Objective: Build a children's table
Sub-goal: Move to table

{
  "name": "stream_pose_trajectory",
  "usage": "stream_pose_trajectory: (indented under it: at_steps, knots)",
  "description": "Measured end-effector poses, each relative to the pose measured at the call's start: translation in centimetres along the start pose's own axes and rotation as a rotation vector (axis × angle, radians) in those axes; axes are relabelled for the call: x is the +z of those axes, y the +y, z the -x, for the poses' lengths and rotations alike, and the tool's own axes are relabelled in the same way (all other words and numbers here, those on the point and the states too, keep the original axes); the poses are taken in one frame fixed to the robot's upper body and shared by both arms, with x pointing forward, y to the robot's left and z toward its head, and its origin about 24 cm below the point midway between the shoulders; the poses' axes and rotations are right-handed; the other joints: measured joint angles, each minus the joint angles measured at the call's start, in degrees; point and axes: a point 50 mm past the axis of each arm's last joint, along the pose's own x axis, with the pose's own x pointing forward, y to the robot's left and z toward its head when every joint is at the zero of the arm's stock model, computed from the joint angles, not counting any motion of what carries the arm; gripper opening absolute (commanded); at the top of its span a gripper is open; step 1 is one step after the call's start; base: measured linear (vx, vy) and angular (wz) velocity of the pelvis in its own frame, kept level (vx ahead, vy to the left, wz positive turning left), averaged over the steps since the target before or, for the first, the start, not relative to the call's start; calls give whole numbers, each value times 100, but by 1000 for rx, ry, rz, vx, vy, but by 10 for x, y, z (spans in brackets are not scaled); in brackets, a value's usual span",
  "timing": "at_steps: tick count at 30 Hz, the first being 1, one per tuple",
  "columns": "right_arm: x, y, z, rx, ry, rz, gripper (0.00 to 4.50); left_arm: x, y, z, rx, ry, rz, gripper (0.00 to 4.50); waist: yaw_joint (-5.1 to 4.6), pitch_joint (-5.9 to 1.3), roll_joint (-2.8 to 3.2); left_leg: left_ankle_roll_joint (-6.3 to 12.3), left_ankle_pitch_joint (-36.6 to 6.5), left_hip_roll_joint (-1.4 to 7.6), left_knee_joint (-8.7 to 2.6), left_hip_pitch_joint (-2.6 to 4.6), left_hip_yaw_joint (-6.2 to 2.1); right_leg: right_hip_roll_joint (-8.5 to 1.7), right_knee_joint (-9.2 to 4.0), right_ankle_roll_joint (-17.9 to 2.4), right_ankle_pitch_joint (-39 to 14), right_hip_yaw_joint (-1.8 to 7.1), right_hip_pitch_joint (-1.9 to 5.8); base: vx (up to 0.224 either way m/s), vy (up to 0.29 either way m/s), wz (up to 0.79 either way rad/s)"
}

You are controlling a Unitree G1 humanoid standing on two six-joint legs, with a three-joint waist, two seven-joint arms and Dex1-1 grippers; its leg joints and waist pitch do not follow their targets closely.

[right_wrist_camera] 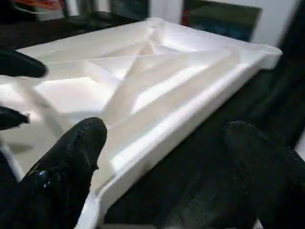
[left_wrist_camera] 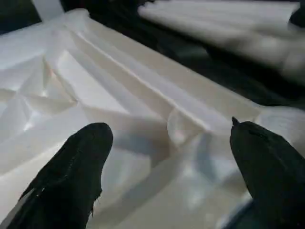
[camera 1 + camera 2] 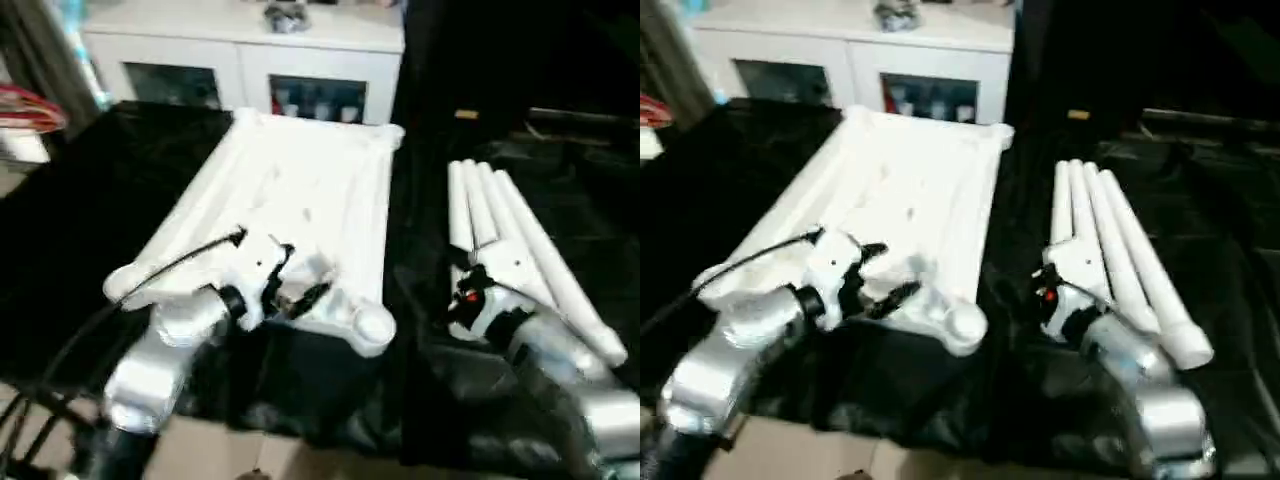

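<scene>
The children's table lies in parts on a black cloth. Its white tabletop (image 3: 300, 190) rests upside down in the middle, ribbed underside up, with a rounded corner socket (image 3: 368, 326) at the near right. Several long white legs (image 3: 500, 230) lie side by side to its right. My left gripper (image 3: 298, 280) hovers over the tabletop's near edge, close to that socket; in the left wrist view its fingers (image 2: 71, 176) stand wide open over the ribs with nothing between them. My right gripper (image 1: 167, 162) is open and empty at the near end of the legs, over the cloth beside the tabletop (image 1: 157, 71).
A white glass-door cabinet (image 3: 240, 60) stands behind the work. The black cloth (image 3: 80, 220) covers the surface on both sides, with a strip between tabletop and legs. Pale floor (image 3: 200, 450) shows at the near edge. A black cable (image 3: 150, 275) runs along my left forearm.
</scene>
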Motion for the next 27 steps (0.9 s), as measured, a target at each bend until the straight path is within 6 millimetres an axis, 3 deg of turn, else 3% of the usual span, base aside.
stream_pose_trajectory:
  at_steps: [5, 10, 14, 19, 24, 27]
  knots:
    - [5, -8, 2, 114, 39, 48, 443, 5, 11, -7, -144, 17, -66, 445, -11, 29, -49, 47, 109, 59, -44, 14, 128, -14, -34, -24, 94, 13, -4, -69, 12, -1]
    - [1, -6, 7, 245, 94, 78, 443, -1, 11, -11, -323, 55, -45, 445, -6, 69, -120, 52, 145, 101, -59, 2, 185, -12, -30, -28, 112, 11, -32, 0, 0, 0]
    - [-2, -2, 9, 325, 134, 101, 450, -1, 15, -11, -397, 107, -92, 418, 10, 83, -145, 54, 147, 133, -67, -12, 239, -12, -33, -29, 112, 10, -53, 0, 0, 0]
    - [-3, 0, 9, 363, 145, 102, 450, 0, 20, -11, -403, 127, -138, 418, 47, 80, -168, 102, 178, 136, -70, -93, 259, -15, -30, -31, 118, 13, -139, 0, 0, 0]
    - [-3, 1, 9, 378, 147, 101, 450, -4, 20, -12, -425, 150, -123, 418, 115, 93, -209, 106, 180, 146, -70, -98, 269, -14, -29, -32, 118, 12, -148, 0, 0, 0]
    - [-5, 4, 8, 393, 149, 101, 450, -11, 22, -14, -428, 206, -150, 418, 162, 102, -267, 100, 184, 161, -70, -96, 286, -14, -26, -32, 118, 9, -148, 0, 0, 0]
